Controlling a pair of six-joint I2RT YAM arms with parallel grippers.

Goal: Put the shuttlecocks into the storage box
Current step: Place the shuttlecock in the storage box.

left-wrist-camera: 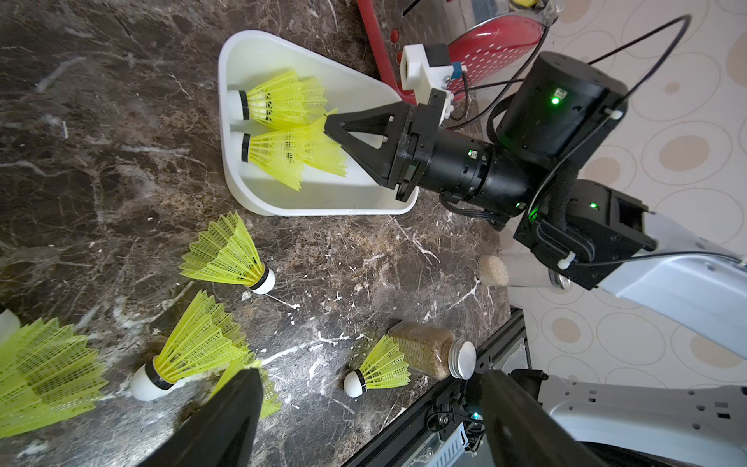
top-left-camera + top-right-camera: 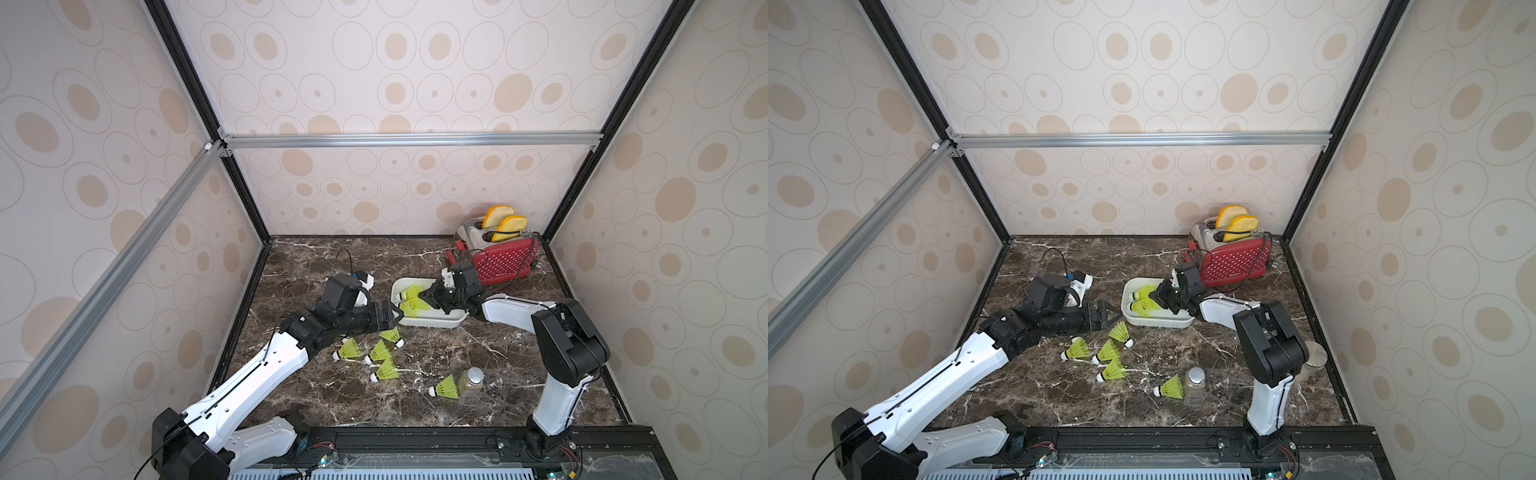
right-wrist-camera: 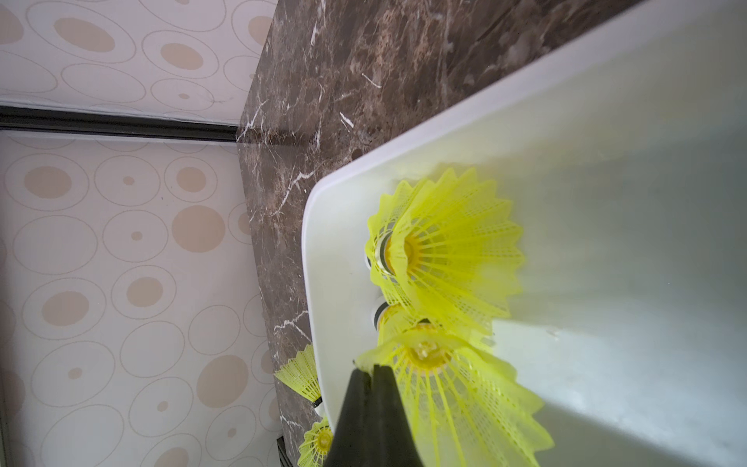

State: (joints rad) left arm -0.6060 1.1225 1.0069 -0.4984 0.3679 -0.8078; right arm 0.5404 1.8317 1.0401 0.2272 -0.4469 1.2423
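A: While one neon yellow-green plastic mesh shuttlecock (image 1: 283, 155) lies in the shallow white plastic storage box (image 2: 436, 324), its skirt rim pinched by the closed right gripper (image 1: 329, 121), how will it handle?

B: Feather-light, I'd judge, with a springy, crushable skirt, so pinch the rim gently. Five more lie near-left of the box, beside the wide-open left gripper (image 2: 395, 316).

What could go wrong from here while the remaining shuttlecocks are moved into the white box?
1. The right pincer is shut on just the skirt edge of a shuttlecock inside the storage box; the mesh might snag and lift back out on release.
2. The open left pincer sits near the box corner, so the two arms could collide.
3. One loose shuttlecock lies right beside the jar; grabbing it may topple the jar.
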